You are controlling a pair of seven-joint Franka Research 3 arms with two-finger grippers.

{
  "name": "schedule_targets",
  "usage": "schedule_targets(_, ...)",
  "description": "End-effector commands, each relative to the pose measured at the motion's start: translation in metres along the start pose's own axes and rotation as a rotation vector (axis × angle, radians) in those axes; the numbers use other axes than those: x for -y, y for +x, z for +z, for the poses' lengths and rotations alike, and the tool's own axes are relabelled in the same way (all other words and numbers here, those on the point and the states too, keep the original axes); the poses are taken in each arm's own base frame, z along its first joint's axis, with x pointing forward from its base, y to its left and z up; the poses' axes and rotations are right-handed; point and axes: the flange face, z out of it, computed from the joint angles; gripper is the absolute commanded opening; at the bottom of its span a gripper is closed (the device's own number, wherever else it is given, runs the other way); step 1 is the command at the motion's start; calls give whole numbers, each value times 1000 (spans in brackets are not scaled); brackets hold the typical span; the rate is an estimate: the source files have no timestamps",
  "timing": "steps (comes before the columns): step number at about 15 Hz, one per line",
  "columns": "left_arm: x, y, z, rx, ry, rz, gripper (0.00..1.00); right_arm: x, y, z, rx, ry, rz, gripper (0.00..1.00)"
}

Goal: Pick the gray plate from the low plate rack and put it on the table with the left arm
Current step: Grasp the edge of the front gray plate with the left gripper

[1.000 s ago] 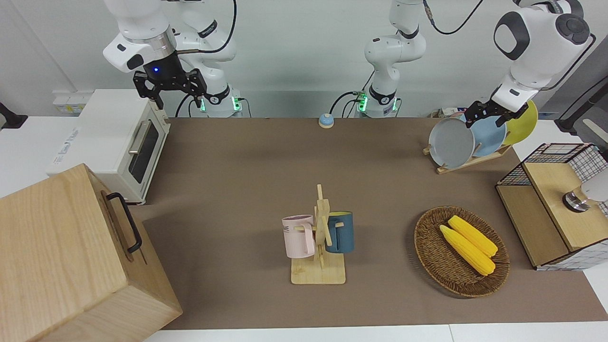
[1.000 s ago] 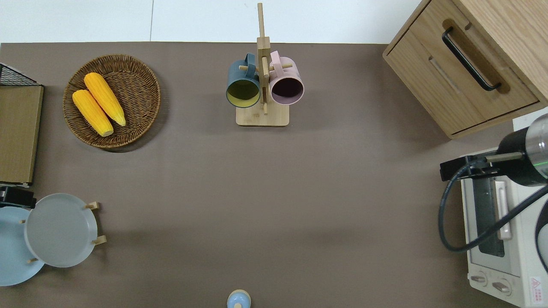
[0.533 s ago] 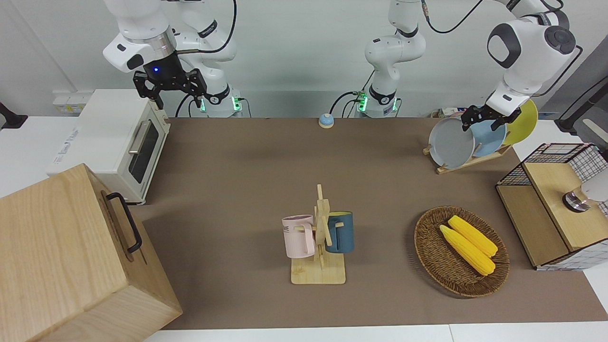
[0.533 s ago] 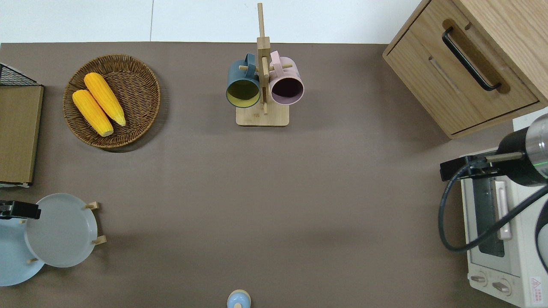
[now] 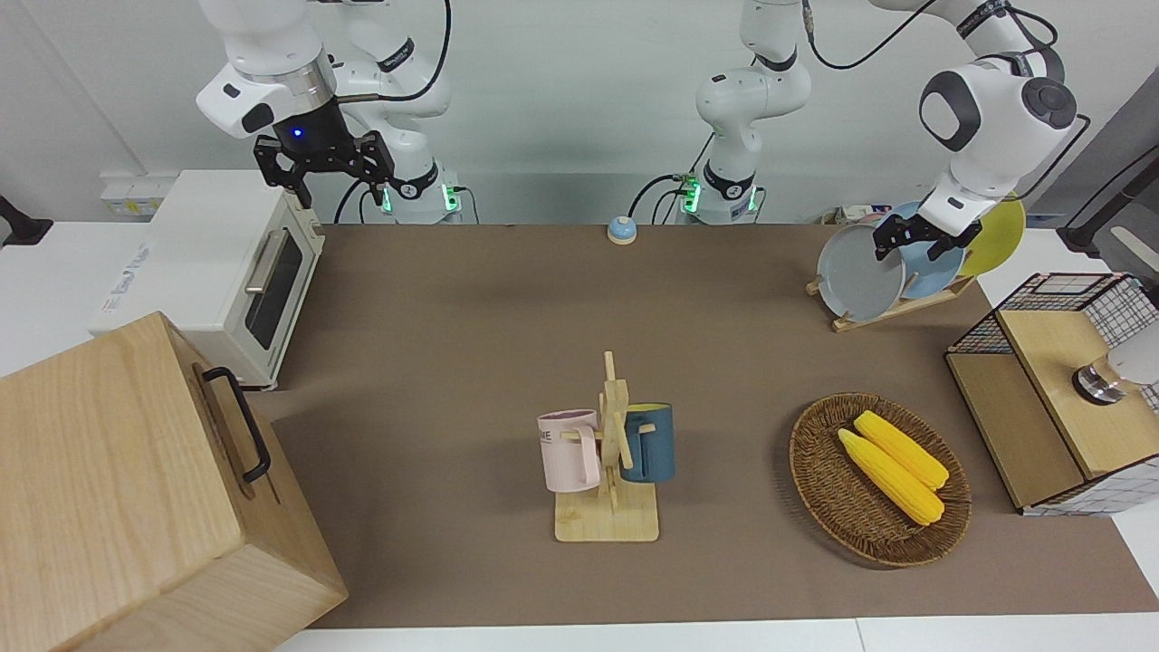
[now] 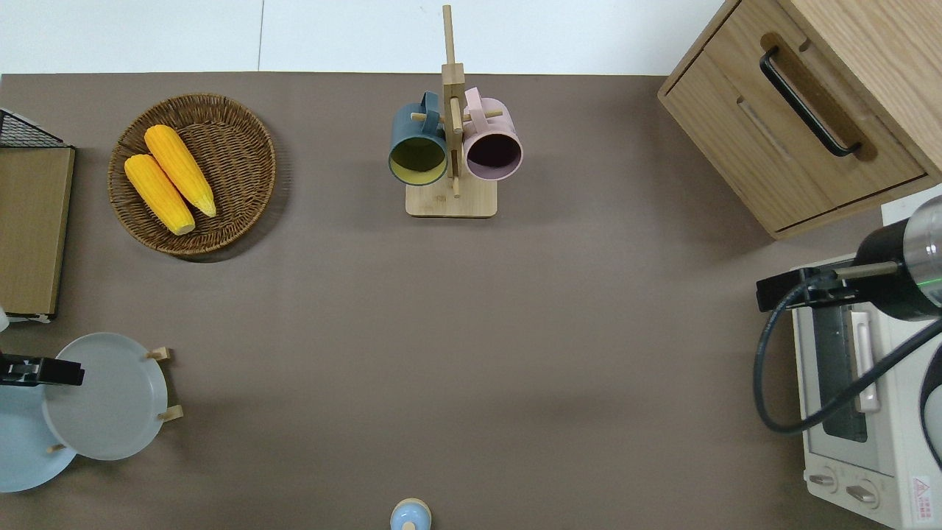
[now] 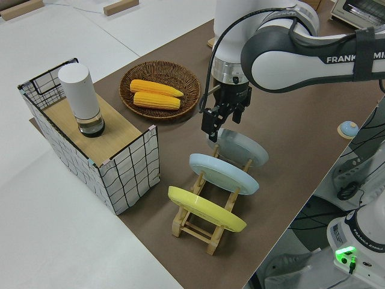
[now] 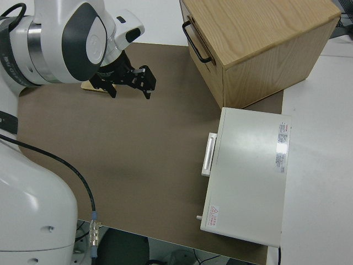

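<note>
The gray plate (image 5: 858, 274) leans in the end slot of the low plate rack (image 5: 896, 308) that lies toward the table's middle, at the left arm's end of the table (image 5: 471, 317). It also shows in the overhead view (image 6: 110, 401) and in the left side view (image 7: 243, 147). My left gripper (image 5: 910, 244) is open at the plate's upper rim. One finger (image 6: 44, 372) reaches over that rim; I cannot tell if it touches. My right gripper (image 5: 324, 181) is open and parked.
A sky-blue plate (image 5: 933, 263) and a yellow plate (image 5: 1000, 231) stand in the same rack. A wire-sided box (image 5: 1050, 389) and a basket with corn (image 5: 878, 480) lie farther from the robots. A mug stand (image 5: 611, 453), toaster oven (image 5: 226, 272) and wooden cabinet (image 5: 136, 489) are also on the table.
My left gripper has come down and moved toward the table's middle, onto the gray plate's upper rim. The plate and the right arm have not moved.
</note>
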Motion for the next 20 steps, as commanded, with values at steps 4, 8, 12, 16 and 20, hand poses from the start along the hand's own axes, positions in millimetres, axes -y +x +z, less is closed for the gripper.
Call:
schedule_targets(4,-7,-15,23,-32,20,20,993,0,-3,-3,6,7,1,990)
schedule_targets(8,-8,-16,31,-34,20,20,937,0,-3,-3,6,7,1,990)
schedule_targets(12,-9,-16,33,-31,19,21,599,1,-3,-3,6,6,0,987)
schedule_targets(16,-9,-16,33,-31,19,21,163,1,-3,-3,6,6,0,990)
schedule_targets(20,-9,-17,34,-28,18,21,0,1,-3,-3,6,6,-2,987)
